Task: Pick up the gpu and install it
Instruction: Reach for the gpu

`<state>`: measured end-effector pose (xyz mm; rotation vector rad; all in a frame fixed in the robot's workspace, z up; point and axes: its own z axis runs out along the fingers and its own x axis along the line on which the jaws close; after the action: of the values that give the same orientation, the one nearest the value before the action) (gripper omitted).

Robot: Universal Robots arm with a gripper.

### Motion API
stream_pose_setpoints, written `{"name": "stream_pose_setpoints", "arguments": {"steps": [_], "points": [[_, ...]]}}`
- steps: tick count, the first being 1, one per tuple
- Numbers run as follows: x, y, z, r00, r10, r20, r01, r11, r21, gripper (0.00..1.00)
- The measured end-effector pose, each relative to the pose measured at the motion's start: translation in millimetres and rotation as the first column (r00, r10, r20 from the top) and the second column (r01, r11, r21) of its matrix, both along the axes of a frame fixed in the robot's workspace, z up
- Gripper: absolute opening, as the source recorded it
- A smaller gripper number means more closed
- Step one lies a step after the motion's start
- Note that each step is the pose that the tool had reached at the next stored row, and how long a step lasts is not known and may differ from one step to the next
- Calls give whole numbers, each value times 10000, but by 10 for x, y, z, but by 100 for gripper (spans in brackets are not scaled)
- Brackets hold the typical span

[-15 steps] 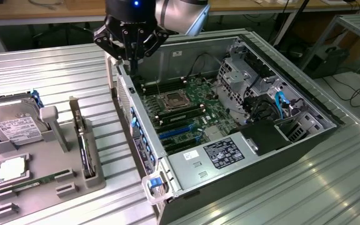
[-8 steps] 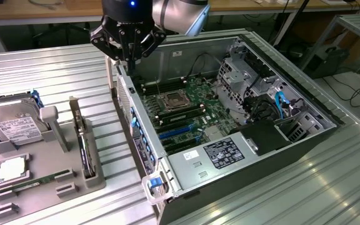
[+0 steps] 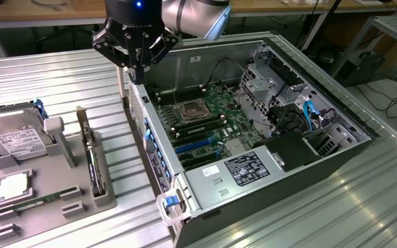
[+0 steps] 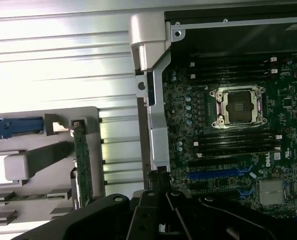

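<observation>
1. The pincer (image 3: 138, 76) is seen closed, with nothing held between its fingers.
2. It is held just above the rim of the open computer case (image 3: 205, 62), on the side towards the exterior view's left.
3. The gpu (image 3: 91, 155) is stood on edge in a slot of the grey tray (image 3: 50, 178) on the bench (image 3: 60, 82), well apart from the pincer.
4. A hard drive (image 3: 12, 137) and a green memory stick (image 3: 36, 202) are also kept in the tray.
5. The motherboard (image 3: 209, 124) is exposed inside the case, with the CPU socket (image 3: 188, 110) seen on it.
</observation>
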<state>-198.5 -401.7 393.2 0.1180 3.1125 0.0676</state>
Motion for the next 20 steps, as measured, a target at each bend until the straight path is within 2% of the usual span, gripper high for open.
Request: {"name": "stream_pose_setpoints", "arguments": {"steps": [20], "points": [[-153,-7,-1,10000,0,0,0,10000,1,11]]}}
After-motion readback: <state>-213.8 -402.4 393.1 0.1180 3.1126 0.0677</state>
